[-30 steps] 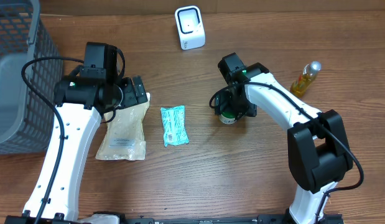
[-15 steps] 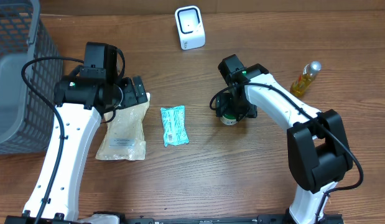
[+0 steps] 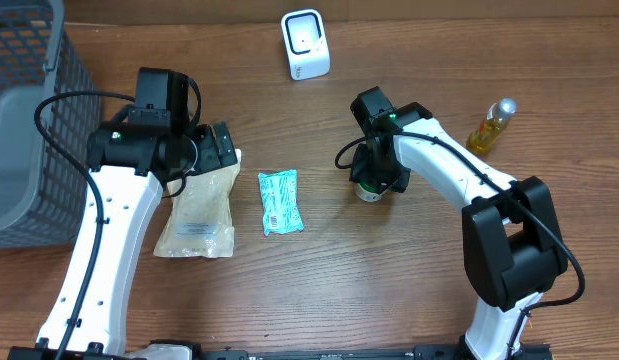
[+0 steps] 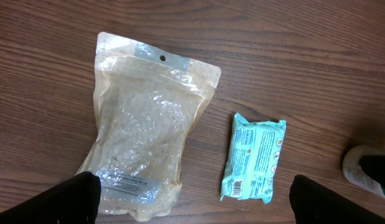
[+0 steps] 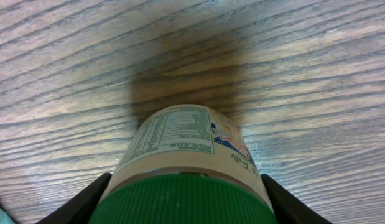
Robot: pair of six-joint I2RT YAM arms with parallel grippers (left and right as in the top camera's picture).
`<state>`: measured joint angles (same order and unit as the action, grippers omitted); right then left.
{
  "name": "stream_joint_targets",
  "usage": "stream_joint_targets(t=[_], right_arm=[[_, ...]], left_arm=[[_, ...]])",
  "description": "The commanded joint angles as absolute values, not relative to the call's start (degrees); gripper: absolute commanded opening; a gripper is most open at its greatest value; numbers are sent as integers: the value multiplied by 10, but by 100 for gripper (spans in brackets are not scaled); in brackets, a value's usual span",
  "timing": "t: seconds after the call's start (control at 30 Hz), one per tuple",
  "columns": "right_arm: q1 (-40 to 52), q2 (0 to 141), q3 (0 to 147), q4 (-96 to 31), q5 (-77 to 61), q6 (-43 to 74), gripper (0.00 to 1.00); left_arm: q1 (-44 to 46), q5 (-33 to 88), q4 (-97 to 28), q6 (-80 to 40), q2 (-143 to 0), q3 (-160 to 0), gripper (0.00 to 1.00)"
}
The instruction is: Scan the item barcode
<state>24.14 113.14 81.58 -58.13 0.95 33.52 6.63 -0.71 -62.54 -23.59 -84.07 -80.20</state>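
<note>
Wood-grain surface (image 3: 389, 290) carries the jar (image 5: 180, 163), upright, right of centre in the overhead view. Both the right fingers (image 5: 77, 210) clasp its green lid (image 5: 186, 202); the left fingers (image 4: 74, 199) hang wide above a pouch (image 4: 142, 137). We judge the grip is in hand; next we open the right fingers and leave the jar on the table.

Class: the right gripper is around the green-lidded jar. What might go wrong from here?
1. The right gripper straddles only the green lid of the upright jar; gripped that high, it may tip or slip.
2. No barcode shows on the label, so the scanner may read nothing without turning.
</note>
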Motion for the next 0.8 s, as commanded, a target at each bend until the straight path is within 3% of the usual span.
stream_joint_targets(t=[0.0,0.17,0.2,0.23,0.27,0.3,0.53,0.77], right_arm=[[244,1133,814,-583,14,247,59],[244,1133,814,-586,14,49,62],[244,1133,814,-585,14,32,68],[244,1133,814,-584,14,25,86],[243,1133,814,-583,14,25,96],[243,1133,814,-583,14,33,99],[243,1133,814,-593,14,279,100],[250,1133,814,-596,17,307,96]], left_arm=[[64,-11,-625,-231,-840,-806,100],[64,-11,-625,-231,-840,-806,100],[64,-11,-625,-231,-840,-806,100],[64,-11,-625,-231,-840,-806,100],[64,-11,-625,-231,-840,-806,100],[64,-11,-625,-231,-840,-806,99],[64,-11,-625,-231,-840,-806,100],[64,-11,-625,-231,-840,-806,99]])
